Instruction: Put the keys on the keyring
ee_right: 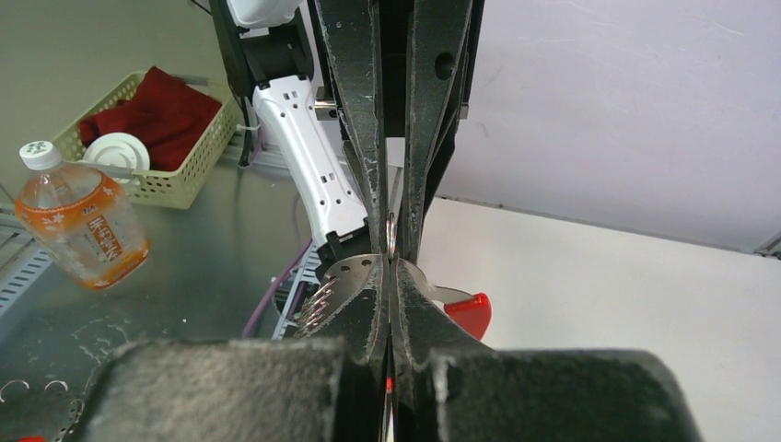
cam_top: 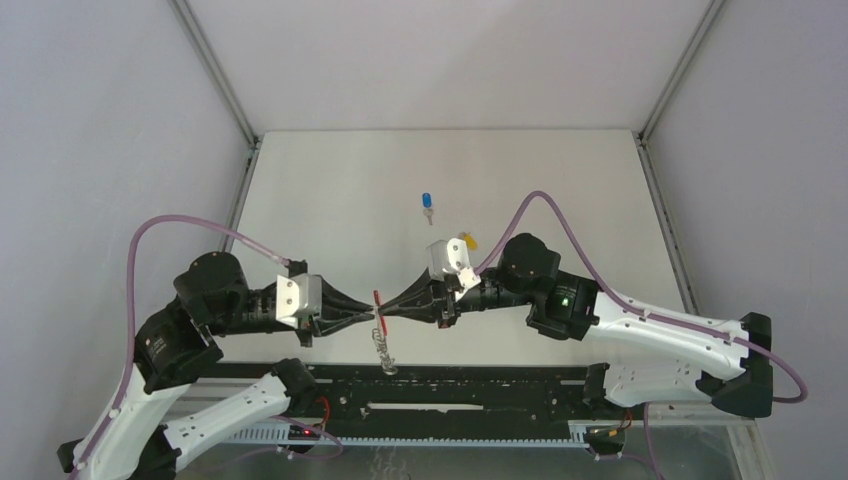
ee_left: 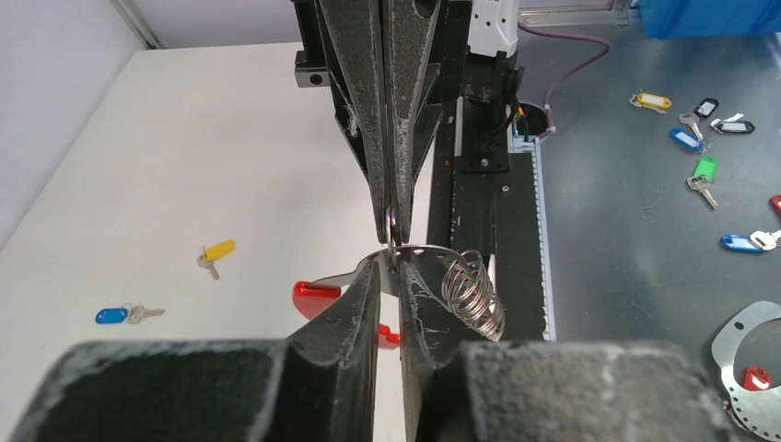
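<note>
The right pincer [cam_top: 385, 313], clamped on the red-tagged grey metal keyring [ee_left: 472, 295], should hold steady while the left pincer [cam_top: 370, 317], jaws slightly apart tip-to-tip opposite, avoids twisting it.

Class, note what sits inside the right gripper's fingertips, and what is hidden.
A thin ring of the keyring, edge-on, pinched in the right gripper. Its red tag and ring coil stick out. The fingers cover the pinched stretch.

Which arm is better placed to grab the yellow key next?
Probably the right: the yellow key lies just beside that arm, far from the left one, though the right claw is pinching the keyring.
</note>
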Robot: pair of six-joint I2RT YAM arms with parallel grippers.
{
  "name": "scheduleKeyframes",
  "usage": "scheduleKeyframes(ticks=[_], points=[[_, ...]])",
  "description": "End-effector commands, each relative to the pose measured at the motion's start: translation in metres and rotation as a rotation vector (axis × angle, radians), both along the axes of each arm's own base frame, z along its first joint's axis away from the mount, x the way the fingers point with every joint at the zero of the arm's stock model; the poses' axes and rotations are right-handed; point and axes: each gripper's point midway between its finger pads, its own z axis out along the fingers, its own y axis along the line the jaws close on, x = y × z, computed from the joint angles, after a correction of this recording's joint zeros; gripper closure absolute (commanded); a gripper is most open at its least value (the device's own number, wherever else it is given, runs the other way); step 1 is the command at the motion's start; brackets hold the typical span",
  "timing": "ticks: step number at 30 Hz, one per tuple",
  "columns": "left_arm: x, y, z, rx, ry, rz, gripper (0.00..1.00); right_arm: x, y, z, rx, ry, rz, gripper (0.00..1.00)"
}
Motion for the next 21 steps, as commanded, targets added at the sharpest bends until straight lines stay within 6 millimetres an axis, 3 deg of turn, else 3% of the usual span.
scheduleKeyframes(ticks=[1, 8, 21], points=[[-0.0015, -0.0012, 0.0092, -0.028, -0.032, -0.017, 0.80, -0.0031, -0.0064, 0.0244, 0.065, 0.000, 0.012, 1.00], [-0.0030, -0.0021, 0.0091, -0.003, -0.026, -0.036, 0.75, 0.0017, -0.0016, 0.0204, 0.020, -0.001, -0.018, 1.00], [-0.0006, -0.0036, 0.0101, -0.005, -0.042, -0.036, 0.94, -0.0012, 0.0009, 0.0226, 0.013, -0.010, -0.013, 1.00]])
